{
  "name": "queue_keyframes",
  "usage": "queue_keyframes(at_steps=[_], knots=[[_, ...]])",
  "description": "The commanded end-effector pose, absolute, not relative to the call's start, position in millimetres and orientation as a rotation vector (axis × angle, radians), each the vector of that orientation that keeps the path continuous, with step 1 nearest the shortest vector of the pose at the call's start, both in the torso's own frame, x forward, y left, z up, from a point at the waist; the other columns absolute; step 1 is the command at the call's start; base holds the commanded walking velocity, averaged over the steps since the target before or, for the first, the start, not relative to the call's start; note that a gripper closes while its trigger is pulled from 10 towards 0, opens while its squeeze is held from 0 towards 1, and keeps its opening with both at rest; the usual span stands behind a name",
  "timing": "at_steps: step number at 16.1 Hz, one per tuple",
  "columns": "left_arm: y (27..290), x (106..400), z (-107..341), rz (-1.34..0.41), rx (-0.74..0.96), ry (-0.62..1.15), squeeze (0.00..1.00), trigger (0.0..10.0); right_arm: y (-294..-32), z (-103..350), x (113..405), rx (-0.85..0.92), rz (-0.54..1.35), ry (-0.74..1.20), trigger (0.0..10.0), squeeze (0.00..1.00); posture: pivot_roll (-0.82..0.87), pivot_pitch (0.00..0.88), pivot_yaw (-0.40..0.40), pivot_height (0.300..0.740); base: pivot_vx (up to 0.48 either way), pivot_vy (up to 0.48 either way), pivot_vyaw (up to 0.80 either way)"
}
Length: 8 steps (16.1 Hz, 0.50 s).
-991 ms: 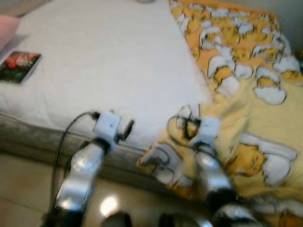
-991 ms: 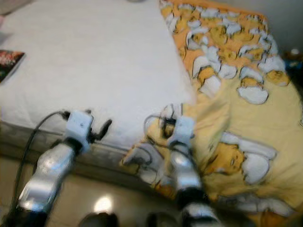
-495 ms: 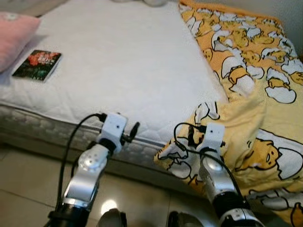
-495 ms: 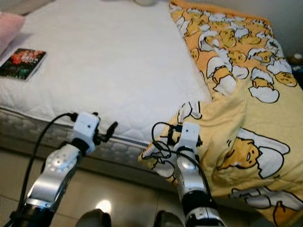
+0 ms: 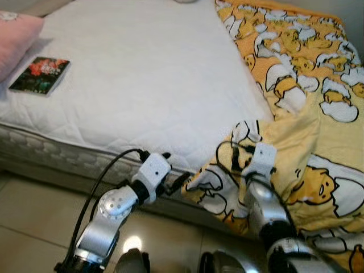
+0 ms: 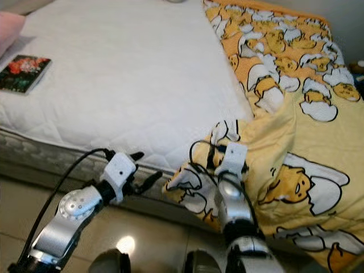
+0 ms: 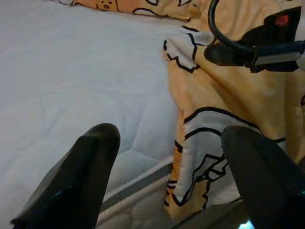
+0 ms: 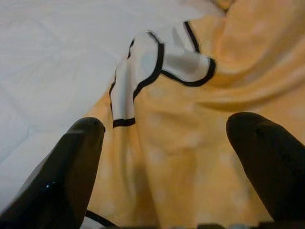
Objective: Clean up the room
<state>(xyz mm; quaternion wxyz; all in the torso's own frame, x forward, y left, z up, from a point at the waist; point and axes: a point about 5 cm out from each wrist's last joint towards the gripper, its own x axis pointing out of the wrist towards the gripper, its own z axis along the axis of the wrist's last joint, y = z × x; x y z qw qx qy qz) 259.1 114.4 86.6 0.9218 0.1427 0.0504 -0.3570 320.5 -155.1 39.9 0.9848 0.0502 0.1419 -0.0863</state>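
A yellow blanket (image 5: pixel 307 114) printed with egg cartoons covers the right side of the bed, and its corner (image 5: pixel 213 190) hangs over the front edge of the white mattress (image 5: pixel 142 85). My left gripper (image 5: pixel 175 170) is low at the mattress edge, open, pointing at that hanging corner (image 7: pixel 200 157) with nothing between its fingers. My right gripper (image 8: pixel 167 124) is open just above a raised fold of the blanket (image 8: pixel 157 62) near the bed's front edge. A book (image 5: pixel 40 75) with a dark, red-flowered cover lies on the mattress at the left.
A pink pillow (image 5: pixel 14 40) rests at the far left of the bed beside the book. Beige floor tiles (image 5: pixel 34 227) run along the bed's front, with a light glare near my feet. The mattress side panel (image 5: pixel 51 156) faces me.
My left gripper has swung right and down, from in front of the mattress to the hanging blanket corner. The right gripper stays over the blanket fold. The camera shifted slightly.
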Motion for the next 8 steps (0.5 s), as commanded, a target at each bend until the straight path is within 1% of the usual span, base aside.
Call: queue_keyframes(at_steps=[1,5,6,8], knots=[[114.2,260.8,97.7,-0.722,0.287,0.047,0.00,10.0,-160.1,34.6,319.7,0.110,-0.183,0.322,10.0,0.00,0.17,0.086,-0.048,0.699,0.000,0.000,0.00],[114.0,251.6,104.5,-0.739,0.293,0.030,0.00,10.0,-158.8,40.3,331.0,0.126,-0.199,0.352,10.0,0.00,0.20,0.134,-0.032,0.699,0.000,0.000,0.00],[119.6,245.2,104.5,-0.720,0.277,0.058,0.00,10.0,-157.8,38.5,332.3,0.146,-0.217,0.382,10.0,0.00,0.23,0.169,-0.018,0.699,0.000,0.000,0.00],[125.5,237.0,105.6,-0.712,0.276,0.080,0.00,10.0,-157.2,32.6,329.9,0.149,-0.227,0.429,10.0,0.00,0.25,0.197,-0.003,0.699,0.000,0.000,0.00]])
